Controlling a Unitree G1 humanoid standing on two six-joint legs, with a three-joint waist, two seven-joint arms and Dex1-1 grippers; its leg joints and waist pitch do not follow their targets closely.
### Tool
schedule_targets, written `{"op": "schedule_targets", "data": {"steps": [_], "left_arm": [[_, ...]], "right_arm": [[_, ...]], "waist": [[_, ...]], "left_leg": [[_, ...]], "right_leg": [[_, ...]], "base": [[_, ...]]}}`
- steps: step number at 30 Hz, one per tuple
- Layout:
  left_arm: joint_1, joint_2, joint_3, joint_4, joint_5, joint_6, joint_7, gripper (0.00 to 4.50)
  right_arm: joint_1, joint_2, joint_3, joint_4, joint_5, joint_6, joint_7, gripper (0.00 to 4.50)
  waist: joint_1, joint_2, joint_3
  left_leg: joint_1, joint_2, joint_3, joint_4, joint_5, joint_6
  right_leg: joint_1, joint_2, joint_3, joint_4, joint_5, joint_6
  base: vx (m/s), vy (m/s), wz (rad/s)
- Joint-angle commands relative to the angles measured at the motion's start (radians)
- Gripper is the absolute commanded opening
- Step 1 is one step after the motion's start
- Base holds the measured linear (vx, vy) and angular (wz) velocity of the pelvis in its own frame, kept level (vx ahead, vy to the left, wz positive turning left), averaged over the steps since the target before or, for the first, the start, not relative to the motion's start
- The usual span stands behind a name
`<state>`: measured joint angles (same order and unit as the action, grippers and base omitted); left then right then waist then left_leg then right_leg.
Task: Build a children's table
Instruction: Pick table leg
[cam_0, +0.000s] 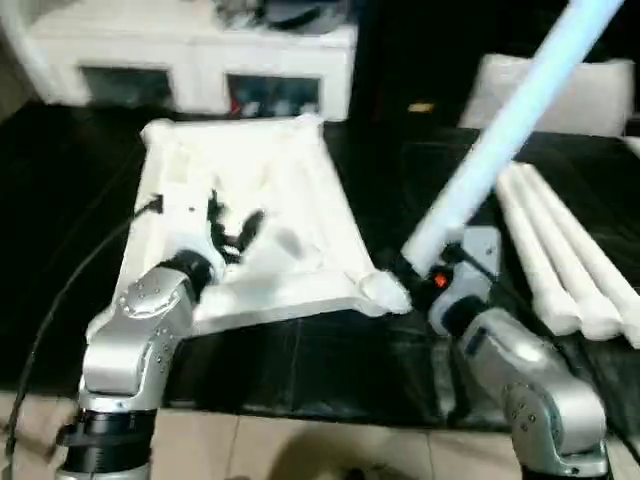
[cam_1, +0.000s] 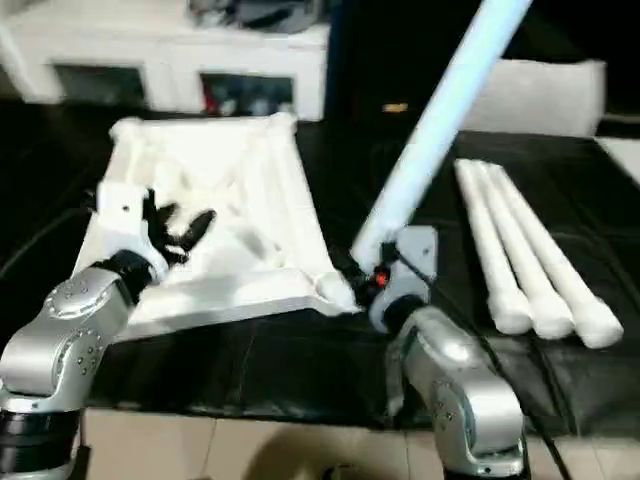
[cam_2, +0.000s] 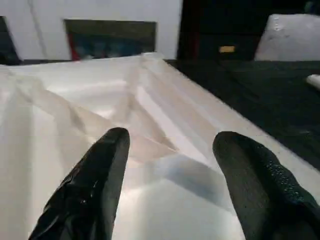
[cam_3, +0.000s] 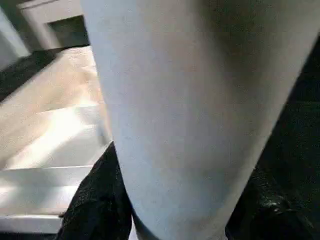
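My right gripper (cam_0: 420, 262) pinches a leg (cam_0: 500, 140), which slants up and away from my fingers, its low end beside the tabletop (cam_0: 250, 180) corner socket (cam_0: 385, 292). My left gripper (cam_0: 232, 228) hangs spread over the ribbed underside. Three legs (cam_0: 560, 250) lie beyond my right fingers.

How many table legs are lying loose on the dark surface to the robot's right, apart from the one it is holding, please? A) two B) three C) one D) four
B: three legs lie side by side on the dark surface, while the right end effector holds a fourth leg tilted beside the tabletop corner.
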<state>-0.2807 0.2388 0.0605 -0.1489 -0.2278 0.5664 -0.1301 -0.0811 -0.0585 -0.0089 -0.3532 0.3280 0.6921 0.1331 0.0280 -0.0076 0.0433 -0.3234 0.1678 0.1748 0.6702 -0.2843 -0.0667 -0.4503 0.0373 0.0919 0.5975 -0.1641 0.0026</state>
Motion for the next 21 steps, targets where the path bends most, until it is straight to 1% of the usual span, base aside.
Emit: {"op": "schedule_targets", "data": {"steps": [1, 2, 3, 4, 5, 6, 7, 8, 9, 10, 11, 12, 13, 14, 15, 16, 17, 18, 19, 20, 21], "left_arm": [[-0.001, -0.021, -0.003, -0.015, 0.008, -0.001, 0.012, 3.46], [0.0, -0.018, -0.008, -0.018, 0.011, 0.0, 0.008, 3.46], [0.0, -0.006, -0.025, -0.022, 0.023, 0.004, -0.004, 3.46], [-0.002, 0.002, -0.035, -0.022, 0.028, 0.003, -0.015, 3.46], [-0.004, 0.005, -0.04, -0.021, 0.028, 0.001, -0.024, 3.46], [-0.006, 0.007, -0.042, -0.02, 0.028, 0.0, -0.027, 3.46], [-0.009, 0.01, -0.046, -0.017, 0.029, 0.001, -0.031, 3.46], [-0.014, 0.009, -0.045, -0.011, 0.019, 0.01, -0.038, 3.46], [-0.021, 0.01, -0.046, -0.004, 0.008, 0.022, -0.051, 3.46], [-0.032, 0.017, -0.052, 0.006, -0.002, 0.031, -0.08, 3.46], [-0.037, 0.02, -0.055, 0.009, -0.005, 0.032, -0.093, 3.46], [-0.04, 0.022, -0.057, 0.01, -0.007, 0.031, -0.101, 3.46], [-0.05, 0.043, -0.08, 0.015, -0.013, 0.035, -0.147, 3.46], [-0.055, 0.055, -0.093, 0.02, -0.013, 0.037, -0.17, 3.46], [-0.066, 0.08, -0.122, 0.03, -0.011, 0.041, -0.219, 3.46], [-0.071, 0.096, -0.143, 0.04, -0.007, 0.04, -0.251, 3.46], [-0.075, 0.11, -0.16, 0.048, -0.002, 0.032, -0.278, 3.46], [-0.081, 0.124, -0.177, 0.06, -0.001, 0.032, -0.309, 3.46], [-0.086, 0.138, -0.195, 0.072, -0.004, 0.037, -0.346, 3.46], [-0.09, 0.155, -0.213, 0.081, -0.003, 0.025, -0.39, 3.46], [-0.095, 0.172, -0.23, 0.091, 0.0, 0.011, -0.432, 3.46]], "right_arm": [[-0.012, -0.005, -0.003, -0.037, -0.009, -0.008, -0.024, 1.92], [-0.013, -0.007, -0.002, -0.038, -0.009, -0.01, -0.023, 1.92], [-0.015, -0.012, 0.0, -0.037, -0.011, -0.015, -0.021, 1.92], [-0.02, -0.018, -0.004, -0.034, -0.004, -0.026, -0.01, 1.92], [-0.025, -0.022, -0.009, -0.032, 0.005, -0.037, 0.003, 1.92], [-0.027, -0.022, -0.013, -0.031, 0.01, -0.039, 0.008, 1.92], [-0.031, -0.02, -0.021, -0.029, 0.016, -0.041, 0.019, 1.92], [-0.035, -0.029, -0.025, -0.025, 0.012, -0.043, 0.026, 1.92], [-0.042, -0.041, -0.029, -0.017, 0.004, -0.048, 0.033, 1.92], [-0.053, -0.063, -0.032, -0.006, -0.008, -0.063, 0.044, 1.92], [-0.056, -0.066, -0.036, -0.004, -0.005, -0.071, 0.05, 1.92], [-0.058, -0.067, -0.04, -0.004, -0.001, -0.075, 0.054, 1.92], [-0.065, -0.069, -0.05, 0.002, 0.0, -0.082, 0.051, 1.92], [-0.069, -0.071, -0.053, 0.007, -0.002, -0.092, 0.051, 1.92], [-0.077, -0.076, -0.057, 0.019, -0.008, -0.115, 0.053, 1.92], [-0.081, -0.085, -0.051, 0.028, -0.03, -0.143, 0.05, 1.92], [-0.083, -0.093, -0.048, 0.033, -0.039, -0.139, 0.049, 1.92], [-0.086, -0.102, -0.052, 0.034, -0.014, -0.103, 0.07, 1.92], [-0.088, -0.107, -0.057, 0.036, 0.007, -0.082, 0.09, 1.92], [-0.09, -0.114, -0.06, 0.037, 0.021, -0.07, 0.105, 1.92], [-0.089, -0.122, -0.058, 0.037, 0.029, -0.068, 0.124, 1.92]], "waist": [[-0.025, 0.061, -0.063], [-0.042, 0.058, -0.059], [-0.046, 0.055, -0.058], [-0.043, 0.044, -0.066], [-0.044, 0.007, -0.081], [-0.044, 0.007, -0.081], [-0.007, -0.002, -0.067], [-0.008, -0.002, -0.058], [-0.005, 0.001, -0.055], [-0.012, 0.001, -0.05], [-0.015, 0.005, -0.048], [-0.016, 0.007, -0.048], [-0.02, 0.003, -0.048], [-0.021, 0.007, -0.049], [-0.022, 0.009, -0.048], [-0.027, 0.013, -0.048], [-0.026, 0.013, -0.048], [-0.026, 0.013, -0.049], [-0.026, 0.014, -0.046], [-0.026, 0.014, -0.045], [-0.025, 0.015, -0.046]], "left_leg": [[0.017, 0.182, -0.121, -0.178, -0.031, 0.037], [0.009, 0.214, -0.115, -0.185, 0.051, 0.092], [0.002, 0.214, -0.119, -0.184, 0.084, 0.144], [0.008, 0.162, -0.092, -0.136, 0.127, 0.254], [-0.061, 0.033, -0.032, -0.066, 0.135, 0.262], [-0.061, 0.033, -0.032, -0.066, 0.135, 0.262], [-0.051, 0.021, -0.014, -0.071, -0.052, 0.102], [-0.063, 0.021, -0.017, -0.089, -0.077, 0.044], [-0.054, 0.022, -0.016, -0.094, -0.096, 0.027], [-0.045, 0.019, -0.016, -0.097, -0.142, 0.006], [-0.042, 0.02, -0.019, -0.103, -0.16, -0.008], [-0.04, 0.021, -0.02, -0.104, -0.169, -0.01], [-0.039, 0.024, -0.024, -0.109, -0.181, -0.013], [-0.041, 0.028, -0.031, -0.116, -0.18, -0.015], [-0.042, 0.031, -0.034, -0.12, -0.187, -0.015], [-0.042, 0.038, -0.041, -0.127, -0.2, -0.02], [-0.042, 0.039, -0.041, -0.13, -0.2, -0.021], [-0.039, 0.039, -0.041, -0.13, -0.202, -0.021], [-0.036, 0.039, -0.04, -0.131, -0.213, -0.019], [-0.035, 0.04, -0.039, -0.133, -0.225, -0.019], [-0.034, 0.039, -0.039, -0.132, -0.223, -0.018]], "right_leg": [[0.019, -0.078, -0.098, 0.038, -0.141, -0.062], [0.019, -0.096, -0.13, 0.053, -0.077, -0.097], [0.027, -0.105, -0.138, 0.062, -0.072, -0.099], [0.029, -0.134, -0.132, 0.039, -0.039, -0.132], [0.094, -0.171, -0.108, -0.029, 0.009, -0.201], [0.094, -0.171, -0.108, -0.029, 0.009, -0.201], [0.08, -0.201, -0.086, -0.083, -0.339, -0.166], [0.09, -0.181, -0.099, -0.084, -0.5, -0.096], [0.08, -0.173, -0.103, -0.093, -0.562, -0.061], [0.067, -0.157, -0.114, -0.104, -0.642, -0.007], [0.065, -0.151, -0.122, -0.11, -0.664, 0.025], [0.063, -0.148, -0.126, -0.113, -0.661, 0.033], [0.064, -0.146, -0.13, -0.113, -0.635, 0.035], [0.07, -0.146, -0.131, -0.104, -0.592, 0.022], [0.071, -0.147, -0.133, -0.105, -0.581, 0.018], [0.077, -0.15, -0.132, -0.096, -0.525, -0.011], [0.08, -0.151, -0.132, -0.095, -0.507, -0.019], [0.079, -0.15, -0.129, -0.092, -0.488, -0.029], [0.078, -0.151, -0.125, -0.089, -0.472, -0.045], [0.079, -0.153, -0.122, -0.09, -0.472, -0.057], [0.079, -0.155, -0.12, -0.089, -0.467, -0.062]], "base": [[-0.068, 0.076, 0.09], [-0.068, 0.076, 0.09], [0.0, 0.0, 0.0], [0.0, 0.0, 0.0], [0.0, 0.0, 0.0], [-0.099, -0.067, -0.05], [-0.109, -0.078, 0.05], [-0.109, -0.078, 0.05], [-0.063, -0.09, 0.02], [-0.059, -0.066, 0.03], [-0.059, -0.066, 0.03], [0.0, 0.0, 0.0], [0.0, 0.0, 0.0], [0.0, 0.0, 0.0], [0.0, 0.0, 0.0], [0.0, 0.0, 0.0], [0.0, 0.0, 0.0], [0.0, 0.0, 0.0], [0.0, 0.0, 0.0], [0.0, 0.0, 0.0], [0.0, 0.0, 0.0]]}}
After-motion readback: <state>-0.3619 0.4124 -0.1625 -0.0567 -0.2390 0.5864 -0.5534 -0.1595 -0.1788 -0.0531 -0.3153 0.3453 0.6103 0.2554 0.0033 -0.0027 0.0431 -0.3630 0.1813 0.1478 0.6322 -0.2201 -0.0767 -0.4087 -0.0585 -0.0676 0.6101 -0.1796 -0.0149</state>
